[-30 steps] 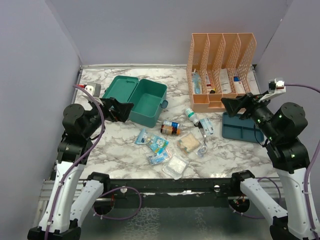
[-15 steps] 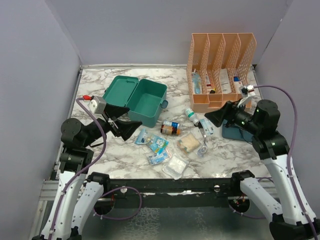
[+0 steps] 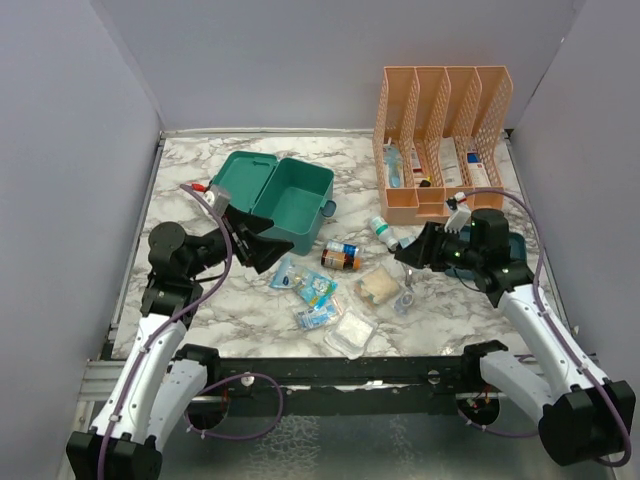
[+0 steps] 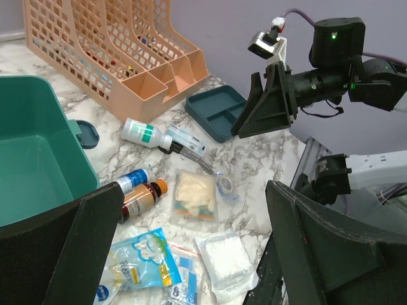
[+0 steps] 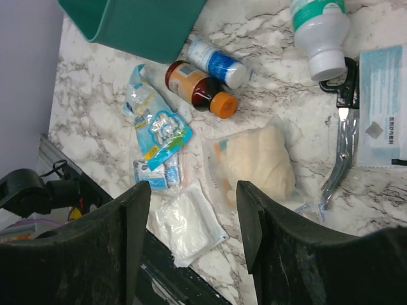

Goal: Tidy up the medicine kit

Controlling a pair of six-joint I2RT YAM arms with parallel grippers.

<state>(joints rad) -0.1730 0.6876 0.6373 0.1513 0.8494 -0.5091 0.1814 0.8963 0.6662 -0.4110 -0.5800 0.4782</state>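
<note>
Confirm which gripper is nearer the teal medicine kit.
Left. The left gripper hovers beside the medicine kit; the right gripper is well to its right, by the scissors.

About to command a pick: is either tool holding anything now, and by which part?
Nothing is held. The left tool is open beside the medicine kit; the right tool is open near the clear pouch.

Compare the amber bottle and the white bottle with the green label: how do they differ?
The amber bottle is dark brown with an orange cap; the white bottle has a green label and white cap. The amber bottle lies beside a blue-labelled bottle; the white bottle lies by a black-handled tool. Both lie on their sides on the marble table, outside the medicine kit.
</note>
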